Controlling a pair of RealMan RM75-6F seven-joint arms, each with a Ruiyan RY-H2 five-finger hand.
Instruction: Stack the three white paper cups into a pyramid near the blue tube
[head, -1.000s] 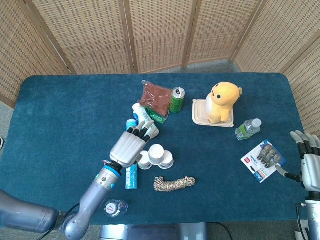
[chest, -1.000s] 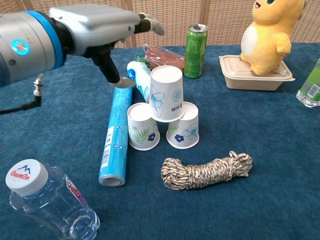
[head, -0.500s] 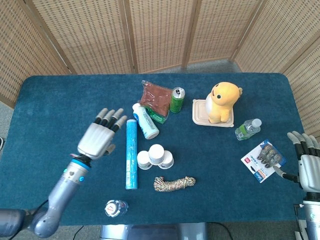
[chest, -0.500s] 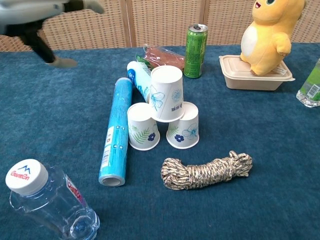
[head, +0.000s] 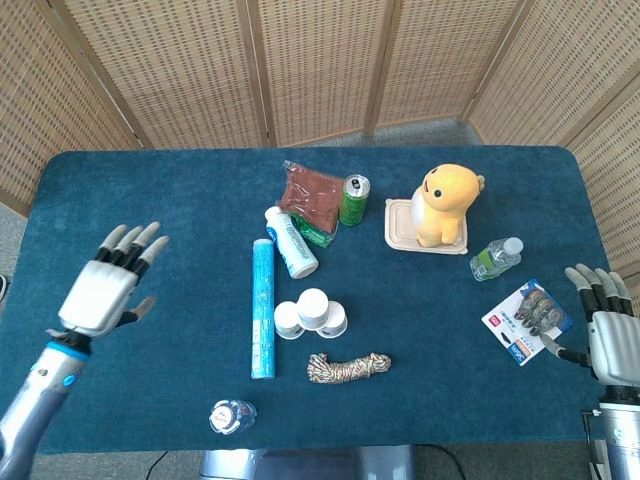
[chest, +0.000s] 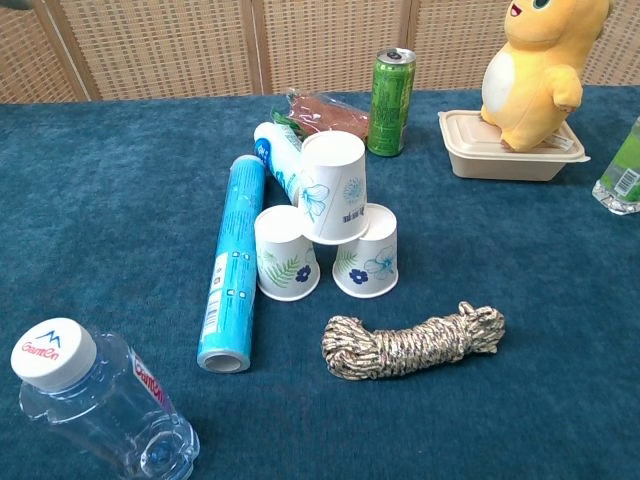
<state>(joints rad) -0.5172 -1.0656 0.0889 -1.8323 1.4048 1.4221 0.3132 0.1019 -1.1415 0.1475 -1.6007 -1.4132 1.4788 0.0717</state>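
left hand has pulled way back since a moment ago, it was just left of the blue tube and now it's out over the far left edge of the table, fingers spread wide, holding nothing, and it's gone from the chest view completely. right hand has barely shifted, sitting off the right edge near the card pack, fingers apart and empty too. the cups haven't budged: two white paper cups upside down side by side with the third cup upside down on top of them, just right of the tube, which lies flat on the cloth. below them there's a rope bundle, and a clear water bottle standing near the front edge. table's covered in dark blue cloth with woven wicker screens behind it. up back there's a green can standing upright, a reddish snack bag, a white lotion tube touching the blue tube's top end, and a yellow plush toy sitting on a closed beige food box, can't tell what's inside. another small bottle stands right of that.
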